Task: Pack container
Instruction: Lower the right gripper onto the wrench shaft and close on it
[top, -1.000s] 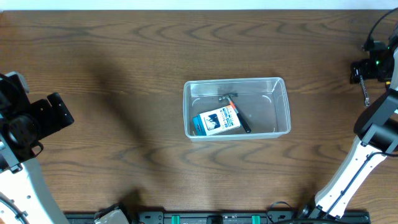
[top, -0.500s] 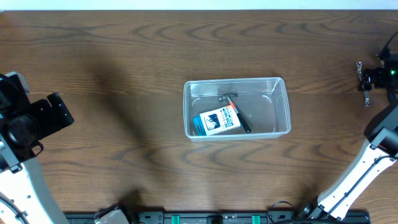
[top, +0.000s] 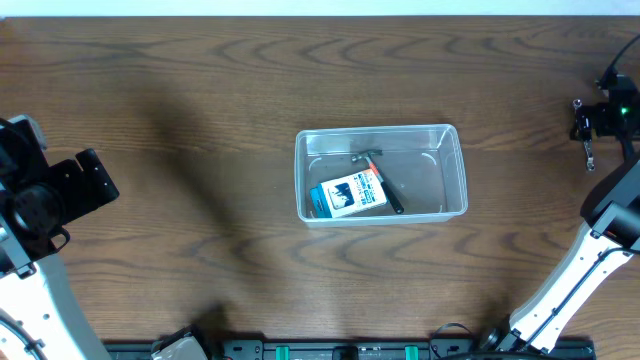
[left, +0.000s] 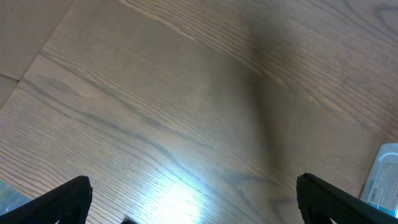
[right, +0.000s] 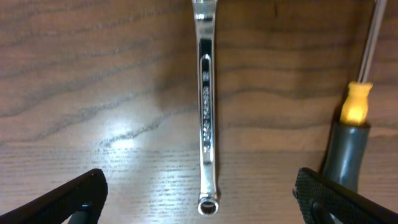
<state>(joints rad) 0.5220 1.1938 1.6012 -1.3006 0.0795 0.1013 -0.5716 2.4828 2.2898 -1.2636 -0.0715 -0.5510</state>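
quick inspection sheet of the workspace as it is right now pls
surface: dark wood-grain table, glare patches in both wrist views
job's things: clear container mid-table, holding a small hammer and a blue-and-white box
clutter: a wrench and a screwdriver lie loose on the table at the far right, side by side, apart
grippers: left end effector open over bare wood, holding nothing; right end effector open above the wrench, not gripping it
cables: thin dark cable by the right wrist
surroundings: dark rail along the near edge
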